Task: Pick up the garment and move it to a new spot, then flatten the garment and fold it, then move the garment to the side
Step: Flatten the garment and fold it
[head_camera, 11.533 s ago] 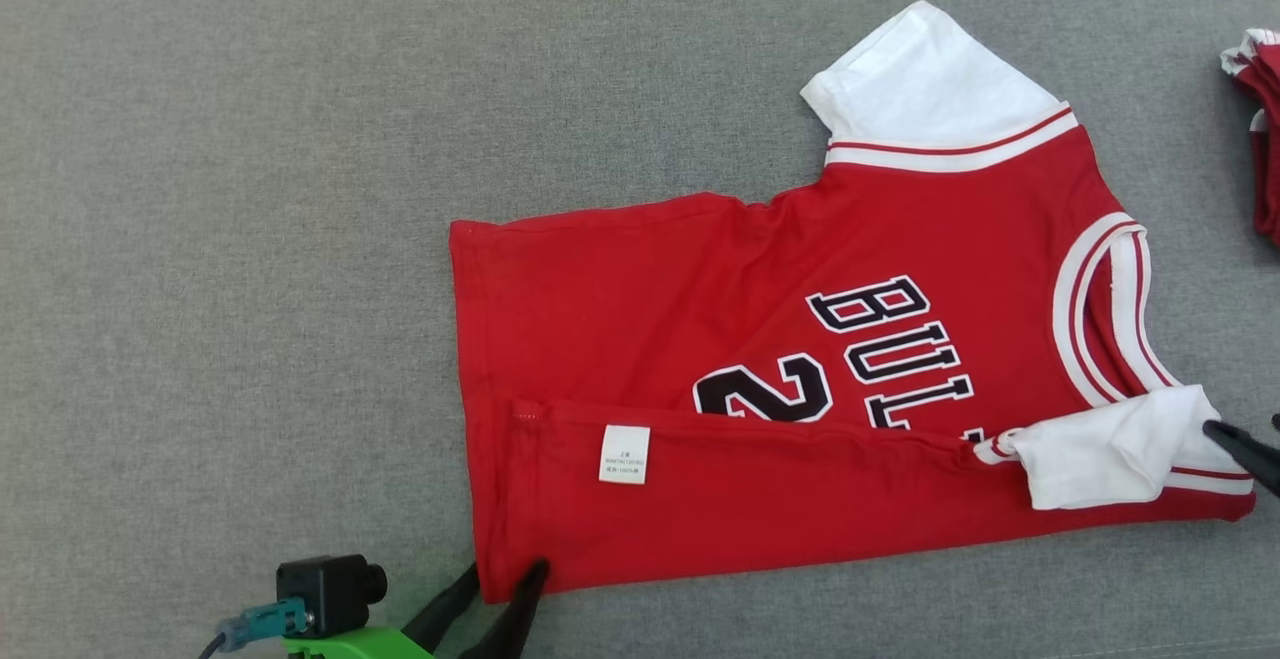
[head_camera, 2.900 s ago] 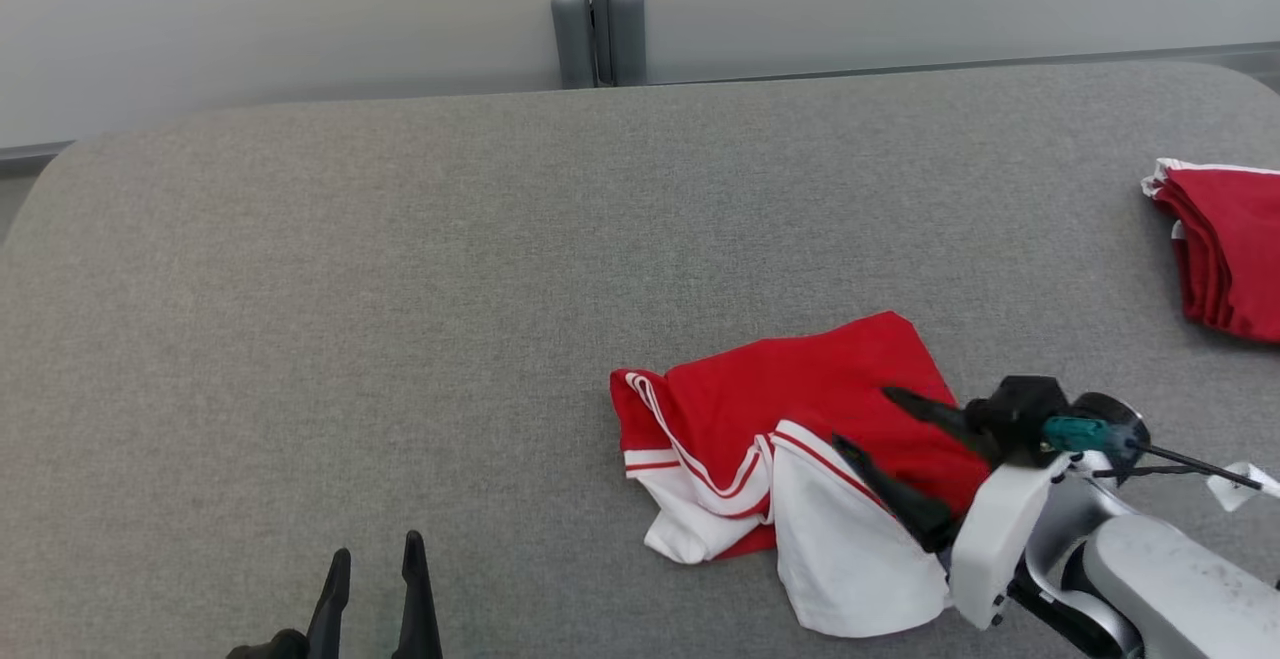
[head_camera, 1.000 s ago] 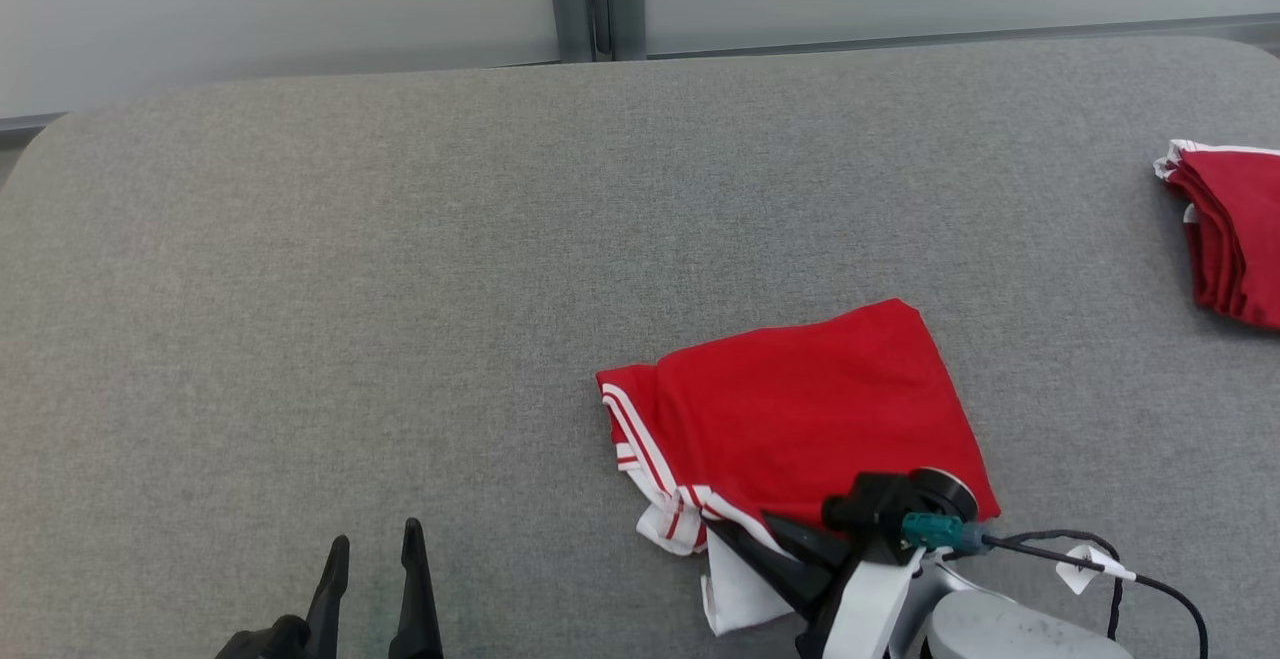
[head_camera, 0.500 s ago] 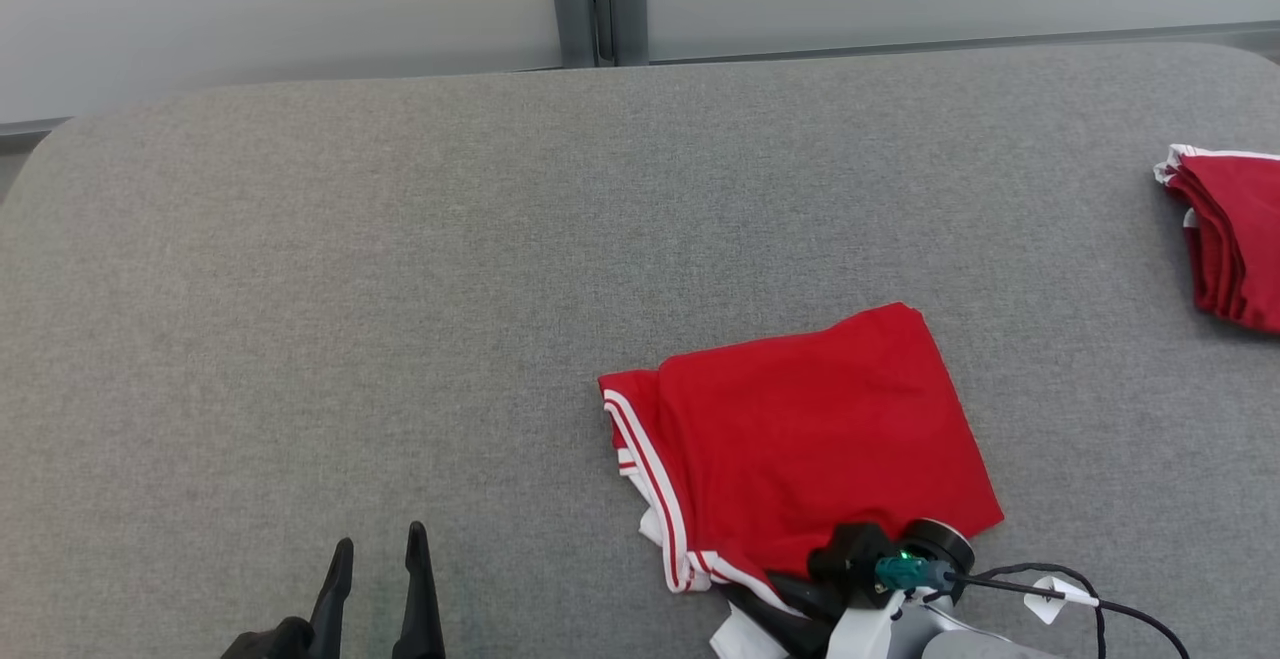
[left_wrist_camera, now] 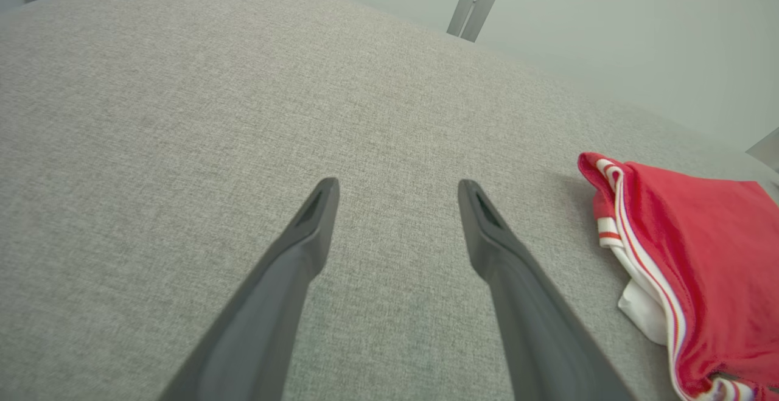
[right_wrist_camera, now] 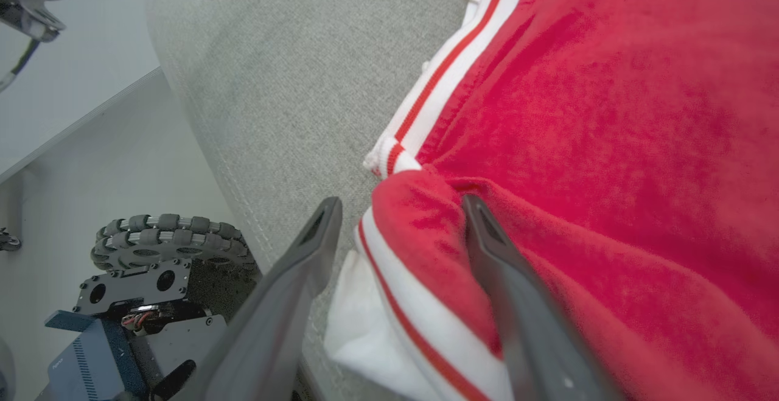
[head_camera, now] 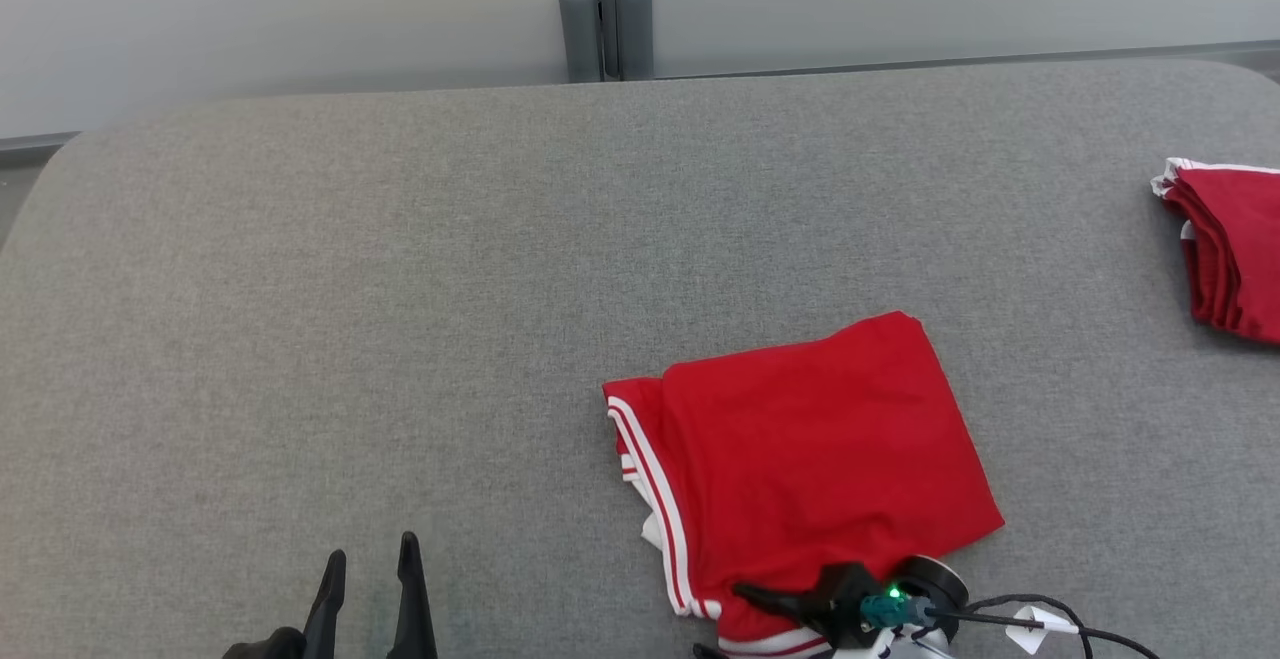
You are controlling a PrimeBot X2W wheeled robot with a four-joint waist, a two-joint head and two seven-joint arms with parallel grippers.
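Observation:
The garment is a red jersey with white trim, folded into a rough square on the grey padded table, right of centre near the front edge. My right gripper sits at the garment's near corner. In the right wrist view the right gripper is open, its fingers spread wide, and the trimmed hem of the garment lies loose between them. My left gripper rests open at the lower left, over bare table. In the left wrist view the left gripper is well to the left of the garment.
A stack of folded red garments lies at the table's right edge. Two grey posts stand against the wall behind the table. Below the table's front edge, my wheeled base appears in the right wrist view.
My right gripper has drawn back toward the table's front edge and opened, leaving the white sleeve tucked under the red cloth. The left gripper has moved a little and turned.

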